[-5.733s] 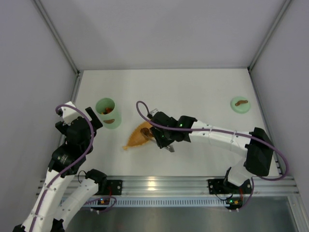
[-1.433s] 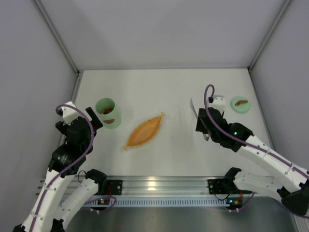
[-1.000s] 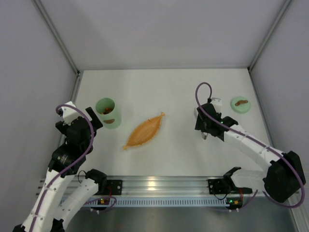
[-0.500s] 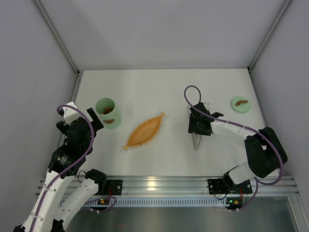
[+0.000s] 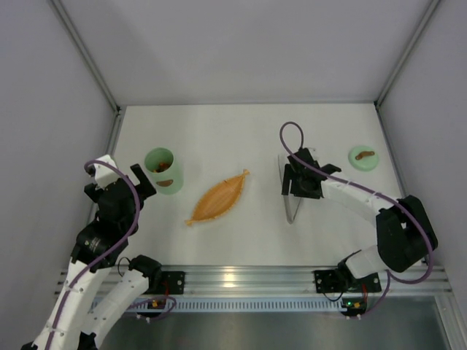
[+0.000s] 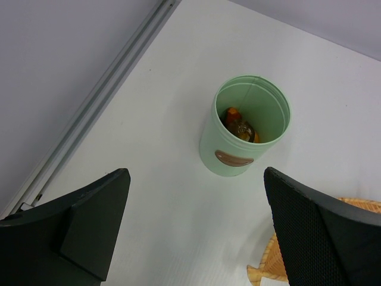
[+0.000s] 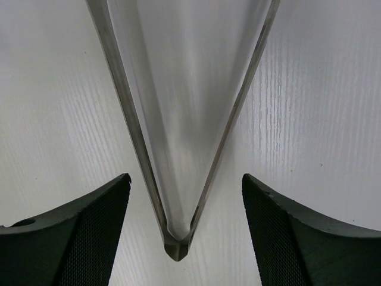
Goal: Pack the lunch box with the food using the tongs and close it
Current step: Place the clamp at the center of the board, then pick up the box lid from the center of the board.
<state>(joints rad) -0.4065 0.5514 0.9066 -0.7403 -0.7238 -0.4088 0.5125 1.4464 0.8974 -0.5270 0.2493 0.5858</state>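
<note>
Overhead and wrist views, taken just after the tool was set down. On the table [image 5: 241, 138], the orange leaf-shaped tray [image 5: 217, 197] served as the reference. To its right, well apart from it, the tongs [image 5: 291, 208] lay flat, the joined end nearer the arm bases and the two slim arms running away from them. The right gripper [image 5: 299, 182] stood over their middle. In the wrist view the right gripper [image 7: 186, 185] was spread, a finger [image 7: 77, 238] on each side and a strip of bare table between each finger and the tongs [image 7: 177, 245], so nothing was pinched. Half a second earlier the jaws had been narrower about the tongs; more than a second earlier the tongs had been carried farther right of the tray, close to the lid.

Left of the tray, the left gripper [image 5: 141, 180] hung with its jaws wide apart, as in the earlier views. Just beyond it the lunch box [image 5: 162, 170] stood upright and uncovered, unmoved; the left wrist view showed the left gripper [image 6: 196, 173] short of the lunch box [image 6: 244, 134], food [image 6: 239, 126] inside, and a tip of the tray [image 6: 268, 273]. Far right of the tray, the lid [image 5: 363, 157] lay handle up.
</note>
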